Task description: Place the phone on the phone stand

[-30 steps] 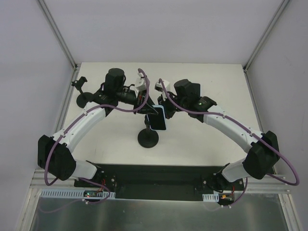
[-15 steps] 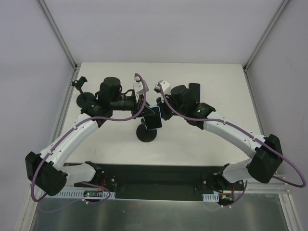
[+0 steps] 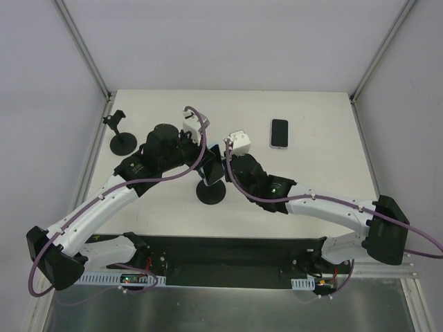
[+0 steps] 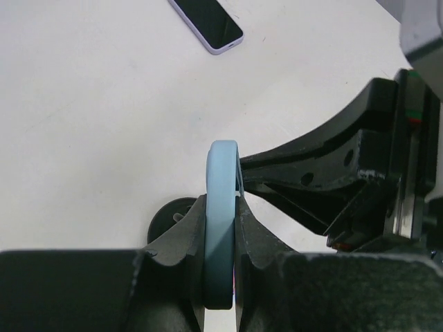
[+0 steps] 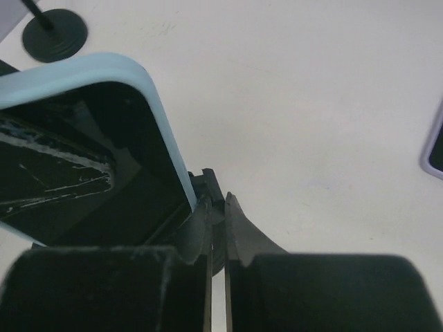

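The left gripper point(image 4: 221, 207) was clamped shut on the light blue-cased phone point(image 4: 221, 173), one finger pressed flat to each broad face. From its wrist camera the phone showed edge-on, standing upright between the fingers point(image 4: 190, 235), with its top edge sticking out past their tips. Just beyond and below those tips sat the round base of the black phone stand point(image 3: 211, 195), resting on the white table point(image 3: 318, 152). From above, the phone hung over that base, held up off the table. I could not tell whether it had seated in the stand's cradle, since the two arms crowded over it.

The right gripper point(image 5: 218, 204) had come in from the opposite side and stood closed, its two fingers point(image 5: 242, 228) drawn together with only a thin slit between them. The tips lay right against the lower corner of the phone, whose dark screen was glossy. A small dark part poked up at the tips, but I could not make out whether anything was pinched there.

Well beyond the right gripper and off to its right, a second phone in a lilac case point(image 3: 279, 133) lay flat on the table, screen up. Well apart from the left gripper, out to its left near the table's edge, stood another black stand with a round base point(image 3: 123, 143), with nothing on it.
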### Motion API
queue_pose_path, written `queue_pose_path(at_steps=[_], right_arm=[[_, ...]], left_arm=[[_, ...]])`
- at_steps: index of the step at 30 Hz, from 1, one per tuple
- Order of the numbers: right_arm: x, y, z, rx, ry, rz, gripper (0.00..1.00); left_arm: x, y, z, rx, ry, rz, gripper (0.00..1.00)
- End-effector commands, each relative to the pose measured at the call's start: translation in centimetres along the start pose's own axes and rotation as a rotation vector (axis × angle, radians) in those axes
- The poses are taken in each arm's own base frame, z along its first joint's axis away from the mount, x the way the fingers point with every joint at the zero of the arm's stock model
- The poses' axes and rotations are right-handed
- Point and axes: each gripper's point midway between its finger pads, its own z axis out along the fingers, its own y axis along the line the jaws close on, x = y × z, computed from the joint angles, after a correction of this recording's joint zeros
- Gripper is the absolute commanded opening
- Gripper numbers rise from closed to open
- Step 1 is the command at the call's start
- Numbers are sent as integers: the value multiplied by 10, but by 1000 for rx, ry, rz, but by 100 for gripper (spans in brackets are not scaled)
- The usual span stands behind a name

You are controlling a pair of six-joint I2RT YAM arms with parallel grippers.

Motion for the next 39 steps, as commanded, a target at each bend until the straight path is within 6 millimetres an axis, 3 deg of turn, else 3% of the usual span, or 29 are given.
queue_pose_path(at_steps=[1,2,4,5,7,9,10,12,13,17,26,31,36,39], right_arm=[[-69,-18,-43,221,-259,136,0],[-73,1,-47,202,-254,105,0],[-75,10,-55,224,-244,62,0],[-71,25,-60,212,-236,5,0],[-80,34,-69,237,-256,-20,0],[-76,46,-76,227,-258,-38,0],[-74,49,-77,220,-255,-40,0],[-69,59,-83,183,-251,-34,0],[-65,61,-84,174,-246,-41,0],[-58,60,-89,157,-240,-41,0],[-65,72,-100,121,-193,-82,0],[-57,80,-117,-36,-137,-95,17],[-35,78,-131,-219,-88,-251,47],[-36,87,-147,-419,-56,-245,65]], left_arm=[[24,117,-16,-629,134,101,0],[23,116,-14,-644,143,133,0],[21,114,-8,-681,164,202,0],[20,112,-5,-669,160,199,0],[24,106,3,-624,150,172,0],[20,95,13,-535,102,142,0],[28,78,20,-412,97,138,0],[23,64,26,-317,48,127,0],[31,42,31,-165,54,112,0],[41,30,36,-60,32,63,0],[45,33,39,-63,66,86,0],[44,28,36,-29,59,116,0],[42,19,33,28,48,169,0],[42,14,32,64,37,194,0]])
